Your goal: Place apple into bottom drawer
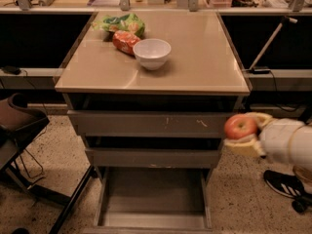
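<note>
The main risk is in the route: the apple (239, 126) hangs out to the right of the cabinet, level with the front of the top drawer, while the open bottom drawer (153, 193) lies below the fingers (242, 147) and off to their left. A straight diagonal toward it would likely drag the apple or the gripper (243, 132) against the cabinet's right corner or the front of the middle drawer, which overhangs the back of the tray. The safer way looks to be out in front first, then down. Letting go from too high is the other danger — a round fruit dropped on a flat metal floor with low sides could bounce or roll over the edge onto the speckled floor. As for the grasp, the pale fingers are spread to about the apple's own width and clamped on it, one arching over its top and far side, the other cupped underneath. Nothing else touches them; the white bowl (152, 53) and the snack bag (125, 41) sit well above and to their left on the tabletop (200, 62).
</note>
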`<state>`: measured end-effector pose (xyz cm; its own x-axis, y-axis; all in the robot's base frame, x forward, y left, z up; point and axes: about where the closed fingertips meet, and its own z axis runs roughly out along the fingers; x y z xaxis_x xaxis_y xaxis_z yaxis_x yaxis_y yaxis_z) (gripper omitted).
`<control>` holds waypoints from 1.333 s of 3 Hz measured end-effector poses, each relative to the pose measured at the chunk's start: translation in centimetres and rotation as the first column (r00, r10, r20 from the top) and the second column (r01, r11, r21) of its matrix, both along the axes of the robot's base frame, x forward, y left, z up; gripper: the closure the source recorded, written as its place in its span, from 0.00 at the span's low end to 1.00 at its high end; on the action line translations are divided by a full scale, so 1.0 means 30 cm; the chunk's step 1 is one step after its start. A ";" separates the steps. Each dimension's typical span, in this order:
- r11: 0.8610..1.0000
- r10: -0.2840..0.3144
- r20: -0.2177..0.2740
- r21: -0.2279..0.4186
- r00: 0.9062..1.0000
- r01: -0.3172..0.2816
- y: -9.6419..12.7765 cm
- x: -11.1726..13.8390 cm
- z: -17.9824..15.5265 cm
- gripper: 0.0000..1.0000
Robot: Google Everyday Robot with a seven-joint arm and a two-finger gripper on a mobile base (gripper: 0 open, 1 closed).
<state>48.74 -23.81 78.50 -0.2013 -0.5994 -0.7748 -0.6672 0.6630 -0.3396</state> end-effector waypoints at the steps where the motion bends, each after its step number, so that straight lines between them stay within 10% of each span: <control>1: 0.995 0.011 -0.115 0.102 0.993 0.001 0.160 -0.027 -0.369 1.00; 2: 0.991 0.007 -0.281 0.132 0.960 0.031 0.288 -0.115 -0.767 1.00; 3: 0.989 -0.018 -0.457 0.125 0.889 0.084 0.339 -0.293 -1.155 1.00; 4: 0.992 -0.046 -0.456 0.083 0.889 0.093 0.310 -0.281 -1.226 1.00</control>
<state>40.32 -14.50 41.71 -0.5826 -0.4956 -0.6442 -0.6834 0.7277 0.0583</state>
